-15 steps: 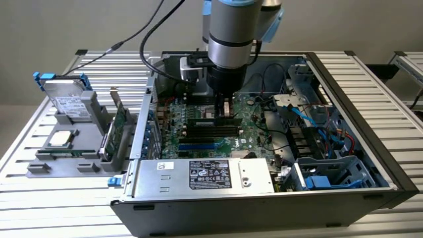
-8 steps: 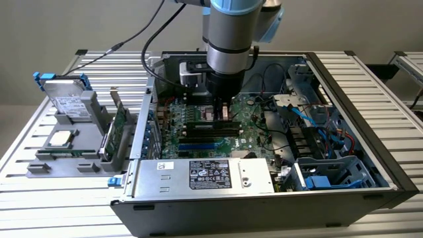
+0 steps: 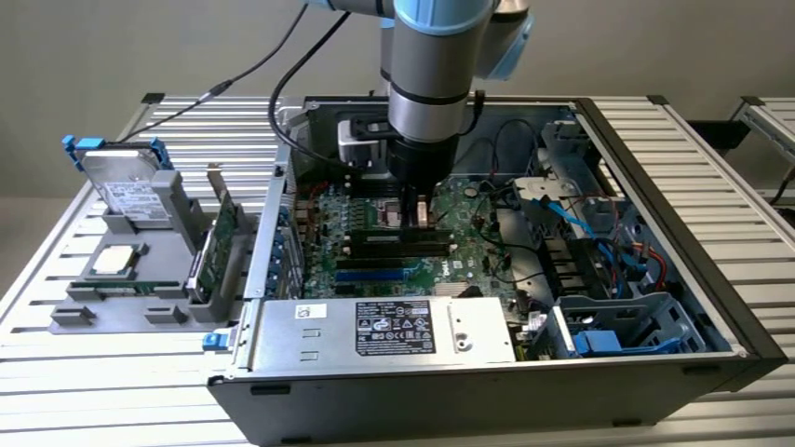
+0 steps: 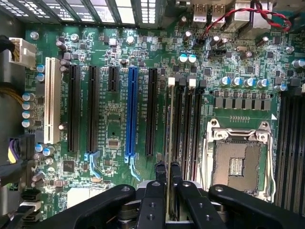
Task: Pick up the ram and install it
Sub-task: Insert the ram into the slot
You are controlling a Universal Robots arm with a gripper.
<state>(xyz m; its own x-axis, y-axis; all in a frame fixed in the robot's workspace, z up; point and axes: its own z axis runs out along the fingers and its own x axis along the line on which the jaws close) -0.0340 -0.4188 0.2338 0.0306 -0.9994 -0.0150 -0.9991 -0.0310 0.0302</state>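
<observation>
Pinching the ram (image 4: 170,124) between nearly shut jaws, the pincer (image 4: 168,169) holds what looks a light, stiff, fragile stick, best gripped by its top edge.

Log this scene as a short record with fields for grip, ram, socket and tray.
grip: end effector shut on the ram
place: low over the motherboard, inside the open case
ram: edge-on between the fingers, lined up along a slot beside the socket
seated: cannot tell
socket: no chip in it
tray: outside the case at the exterior view's left, holding a drive, a chip and a card
</observation>
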